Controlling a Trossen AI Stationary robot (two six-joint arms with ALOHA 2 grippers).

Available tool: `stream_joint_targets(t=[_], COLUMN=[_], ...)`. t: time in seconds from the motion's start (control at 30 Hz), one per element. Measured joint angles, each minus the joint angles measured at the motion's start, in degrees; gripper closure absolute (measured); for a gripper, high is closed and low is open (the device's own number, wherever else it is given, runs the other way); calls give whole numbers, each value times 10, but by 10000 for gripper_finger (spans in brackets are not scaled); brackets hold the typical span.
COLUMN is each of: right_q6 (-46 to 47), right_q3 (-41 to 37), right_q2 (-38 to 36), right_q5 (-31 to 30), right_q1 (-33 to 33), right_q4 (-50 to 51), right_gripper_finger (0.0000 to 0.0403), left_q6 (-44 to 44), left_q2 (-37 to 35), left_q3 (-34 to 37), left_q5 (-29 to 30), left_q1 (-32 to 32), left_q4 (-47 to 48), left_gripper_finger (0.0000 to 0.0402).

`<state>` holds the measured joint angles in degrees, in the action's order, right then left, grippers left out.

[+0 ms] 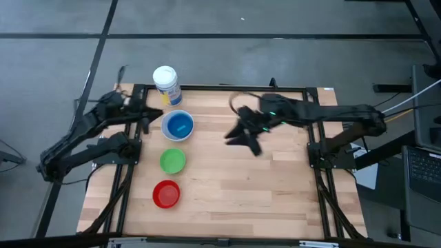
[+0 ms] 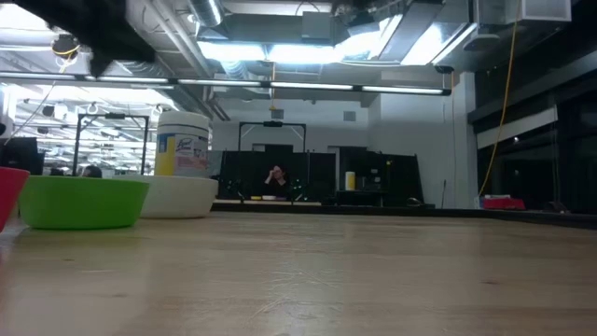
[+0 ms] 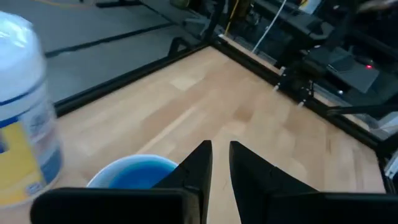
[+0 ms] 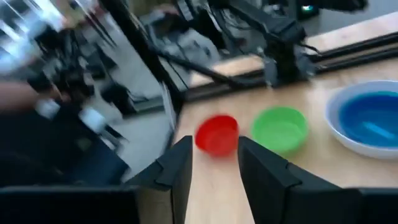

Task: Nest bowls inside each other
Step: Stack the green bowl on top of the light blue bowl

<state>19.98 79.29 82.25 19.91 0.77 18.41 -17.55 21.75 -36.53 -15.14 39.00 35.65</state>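
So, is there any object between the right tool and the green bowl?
Nothing visible. Only bare table lies between the right tool and the green bowl; the red bowl sits to one side.

Canister, white with blue-and-yellow label, stands upright at the far left corner of the bench. Bench top is light wood planks inside a black frame. Grey floor with dark seams beyond it. Low view: a person sits far back in the room among dark desks; strip lights and ducts overhead.
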Motion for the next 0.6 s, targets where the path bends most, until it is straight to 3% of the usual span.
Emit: stream_joint_targets(t=[0.07,0.17,0.3,0.43,0.6], right_q6=[23,23,19,8,-23], right_q3=[-2,26,75,86,89], right_q2=[42,103,138,126,64], right_q5=[48,99,138,118,51], right_q1=[-16,-20,-16,-20,-20], right_q4=[-54,-61,-66,-40,64], right_gripper_finger=[273,271,263,263,271], left_q6=[0,19,38,51,90], left_q2=[-29,-43,-13,34,70], left_q3=[-32,-89,-150,-163,-163], left_q5=[33,62,4,-93,-94], left_q1=[-21,-50,-77,-99,-124], left_q4=[62,143,291,435,533], left_gripper_finger=[352,351,350,353,354])
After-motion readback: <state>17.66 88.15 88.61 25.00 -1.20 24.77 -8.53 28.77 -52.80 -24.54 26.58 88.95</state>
